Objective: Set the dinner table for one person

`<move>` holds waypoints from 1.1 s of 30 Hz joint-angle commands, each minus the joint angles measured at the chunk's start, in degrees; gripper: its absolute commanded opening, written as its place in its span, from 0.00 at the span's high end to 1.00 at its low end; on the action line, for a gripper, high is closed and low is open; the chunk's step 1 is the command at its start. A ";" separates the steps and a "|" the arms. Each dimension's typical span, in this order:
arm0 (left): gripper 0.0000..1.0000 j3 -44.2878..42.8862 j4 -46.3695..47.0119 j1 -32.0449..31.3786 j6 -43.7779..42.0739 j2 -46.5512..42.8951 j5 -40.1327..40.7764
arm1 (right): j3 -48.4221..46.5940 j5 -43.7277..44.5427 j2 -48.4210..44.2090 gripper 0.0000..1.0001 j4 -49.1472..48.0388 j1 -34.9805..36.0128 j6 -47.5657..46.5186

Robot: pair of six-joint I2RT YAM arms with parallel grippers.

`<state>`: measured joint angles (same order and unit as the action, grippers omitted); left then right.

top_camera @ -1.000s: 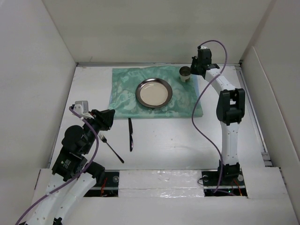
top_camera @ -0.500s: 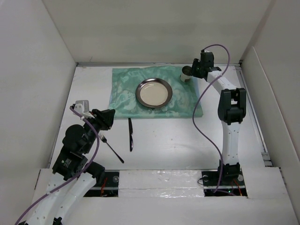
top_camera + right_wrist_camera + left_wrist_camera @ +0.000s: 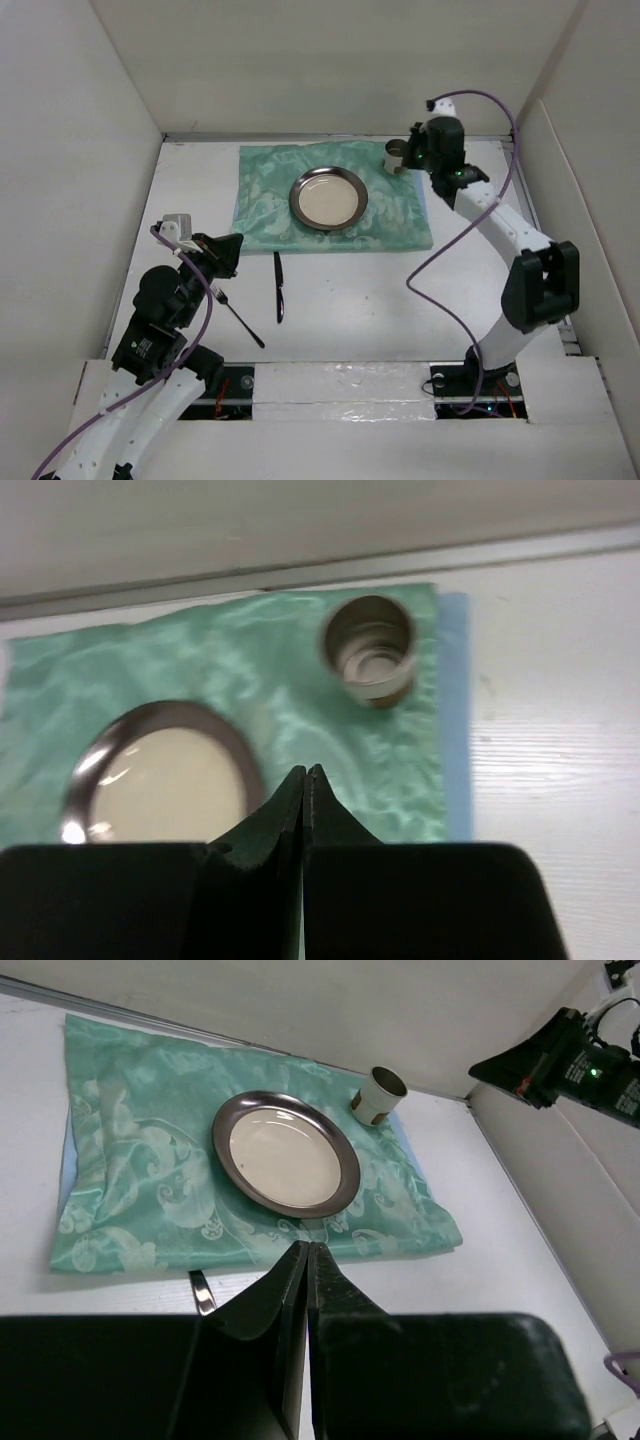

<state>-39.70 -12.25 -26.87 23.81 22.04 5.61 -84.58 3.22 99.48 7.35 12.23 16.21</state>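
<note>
The white dinner table (image 3: 380,300) carries a mint-green patterned mat (image 3: 262,195) at the back. On the mat lie a round steel plate (image 3: 327,197) and a small steel cup (image 3: 396,157), upright at the mat's far right corner. A black knife (image 3: 279,286) and a fork (image 3: 238,315) lie on the bare table in front of the mat. My left gripper (image 3: 225,255) is shut and empty, hovering left of the knife. My right gripper (image 3: 414,152) is shut and empty, just right of the cup and above it. In the right wrist view the cup (image 3: 370,660) stands ahead of my shut gripper (image 3: 305,770).
White walls close the table in on the left, back and right. In the left wrist view my shut gripper (image 3: 305,1247) points at the mat (image 3: 130,1190), the plate (image 3: 287,1155), the cup (image 3: 379,1095) and the knife tip (image 3: 201,1290). The right arm (image 3: 580,1060) shows at the upper right.
The right arm has swung its elbow out to the right and down, with its gripper staying beside the cup. The left arm, cutlery, plate and cup have not moved.
</note>
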 commanded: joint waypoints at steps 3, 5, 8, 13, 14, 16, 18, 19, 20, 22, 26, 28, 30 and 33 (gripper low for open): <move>1.00 0.07 2.41 0.24 -0.26 -0.16 0.54 | 14.07 2.04 -7.80 1.00 -10.24 20.61 -2.24; 0.93 -0.11 1.62 0.24 0.36 -0.77 1.77 | 18.82 4.76 -8.16 1.00 -11.48 27.20 -1.44; 0.81 0.24 2.49 0.24 0.71 -2.78 2.91 | 19.45 8.89 -5.89 1.00 -8.50 38.37 -0.57; 0.74 0.59 2.49 0.24 0.88 -5.16 3.97 | 16.47 14.87 1.05 0.74 -3.32 50.32 2.42; 0.74 0.50 2.41 0.24 0.97 -5.52 4.23 | 15.33 15.49 2.02 0.66 -3.14 51.22 3.38; 0.73 0.59 2.14 0.24 1.24 -5.96 4.59 | 14.09 15.24 4.91 0.48 -3.31 53.15 3.74; 0.73 0.77 2.67 0.24 1.15 -6.57 4.24 | 10.67 15.49 7.21 0.43 -1.40 54.39 4.01; 0.73 0.85 2.93 0.24 1.23 -6.66 4.24 | 9.44 16.28 8.52 0.41 -0.51 54.91 4.18; 0.73 0.86 2.67 0.24 1.24 -6.31 4.15 | 8.04 16.46 10.71 0.40 0.37 55.70 4.27; 0.72 0.68 2.15 0.24 1.32 -5.96 3.54 | 5.66 16.72 12.48 0.40 1.43 56.41 4.10; 0.73 0.68 2.85 0.24 1.15 -5.78 3.18 | 2.58 17.43 16.26 0.42 3.89 56.41 4.88; 0.73 0.59 2.23 0.24 1.06 -5.78 3.10 | 2.05 18.30 17.93 0.44 4.24 56.41 5.24; 0.73 0.68 2.67 0.24 1.15 -6.13 3.01 | 1.35 19.62 19.95 0.50 5.55 56.41 5.85; 0.73 0.86 2.50 0.24 1.06 -5.87 2.84 | 0.20 21.12 21.71 0.61 7.49 56.41 7.69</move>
<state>-39.09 -12.25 -26.87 24.86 16.03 9.13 -82.15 20.82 119.87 11.66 68.34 21.78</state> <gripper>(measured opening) 0.273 0.446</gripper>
